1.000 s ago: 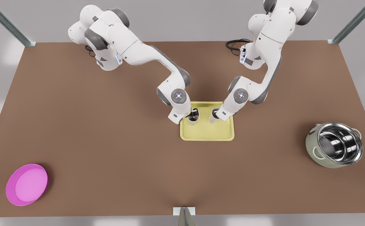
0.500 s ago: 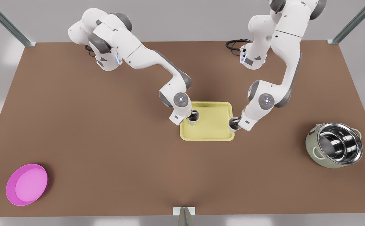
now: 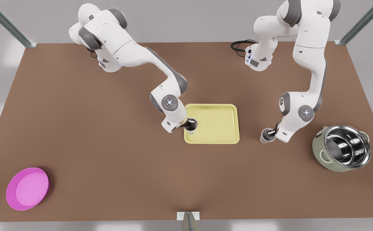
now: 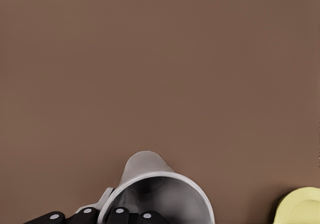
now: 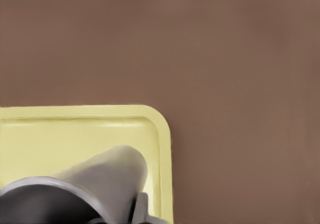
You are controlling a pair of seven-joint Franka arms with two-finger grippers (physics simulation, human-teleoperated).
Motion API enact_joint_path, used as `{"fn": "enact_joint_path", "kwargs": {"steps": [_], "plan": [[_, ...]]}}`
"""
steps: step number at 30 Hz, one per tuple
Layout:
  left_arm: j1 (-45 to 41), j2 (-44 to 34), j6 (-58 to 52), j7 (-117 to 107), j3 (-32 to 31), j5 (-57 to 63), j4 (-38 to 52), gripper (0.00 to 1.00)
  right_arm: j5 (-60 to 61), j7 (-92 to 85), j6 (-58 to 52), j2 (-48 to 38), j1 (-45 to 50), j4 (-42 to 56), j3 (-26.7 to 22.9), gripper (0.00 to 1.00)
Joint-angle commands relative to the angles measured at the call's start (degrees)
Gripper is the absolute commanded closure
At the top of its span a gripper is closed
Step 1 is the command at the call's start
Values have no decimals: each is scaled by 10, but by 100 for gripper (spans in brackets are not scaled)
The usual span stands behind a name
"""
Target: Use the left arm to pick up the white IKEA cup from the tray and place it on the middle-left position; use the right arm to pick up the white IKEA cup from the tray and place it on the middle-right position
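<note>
You see the left arm at the front view's right, reaching far out with the elbow high and the wrist bent down over bare table. The left gripper has its jaws clamped on the rim of the left arm's cup, which sits off the tray, at about 3 o'clock from it. In the left wrist view the black fingers pinch the cup's rim over brown tabletop; you cannot tell whether it touches the table. The right arm, at the front view's left, folds down to the tray's 8 o'clock corner, and the right gripper is closed on the right arm's cup, above the tray's rim.
</note>
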Motion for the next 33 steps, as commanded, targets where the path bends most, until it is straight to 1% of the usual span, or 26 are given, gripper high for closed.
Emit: {"fn": "enact_joint_path", "kwargs": {"steps": [1, 2, 3, 4, 5, 6, 8, 9, 10, 11, 12, 14, 15, 16, 17, 18, 21, 23, 25, 30, 33], "plan": [[2, 0, 31, 155, 0, -8, 1, 84, -5, -20, -6, -8, -39, -2, -1, 80], [3, 0, 30, 156, 0, -8, 1, 65, -5, -67, -6, -6, -78, -5, -1, 80], [3, 0, 30, 157, 0, -8, 1, 8, -6, -103, -6, -5, -109, -6, -2, 80], [3, 0, 30, 159, 0, -8, 1, 0, -41, -139, -7, -2, -137, -7, -6, 80], [3, 0, 30, 159, 0, -8, 1, 0, -74, -146, -9, -1, -156, -9, -6, 79], [3, 0, 30, 158, 0, -7, 1, 0, -88, -215, -10, 5, -200, -12, -6, 79], [1, -11, 22, 159, -1, 2, 1, 0, -88, -310, -9, 20, -254, -12, -7, 79], [2, -45, -48, 159, -1, 15, 13, 0, -89, -332, -8, 27, -266, -11, -7, 79], [2, -72, -163, 155, -1, 47, 65, 0, -90, -347, -2, 36, -278, -10, -7, 79], [0, -72, -328, 150, -2, 68, 182, 0, -90, -371, 1, 45, -293, -10, -7, 79], [-5, -68, -424, 132, -5, 67, 262, 0, -90, -396, 1, 50, -305, -10, -7, 79], [-8, -76, -510, 93, -21, 66, 304, 0, -91, -410, 6, 70, -314, -5, -8, 79], [-8, -95, -525, 77, -22, 61, 306, 0, -90, -411, 16, 72, -314, -5, -8, 74], [-8, -124, -526, 67, -30, 61, 305, 0, -87, -409, 16, 73, -316, -5, -8, 9], [-9, -124, -514, 71, -39, 64, 318, 0, -88, -409, 16, 71, -317, -4, -9, 0], [-8, -119, -512, 68, -42, 62, 334, 0, -87, -408, 16, 69, -317, -4, -8, 0], [-8, -119, -501, 68, -43, 65, 334, 0, -83, -402, 8, 53, -315, -4, -4, 0], [-8, -117, -500, 67, -42, 46, 337, 0, -83, -401, -16, 37, -315, -4, 0, 0], [-8, -116, -469, 84, -42, 51, 337, 0, -83, -401, -27, 32, -315, -4, 3, 0], [-5, -111, -468, 83, -41, 52, 336, 0, -83, -401, -35, 25, -315, -4, 3, 0], [-5, -109, -466, 83, -41, 52, 336, 0, -81, -400, -152, -73, -322, -2, -3, 0]]}}
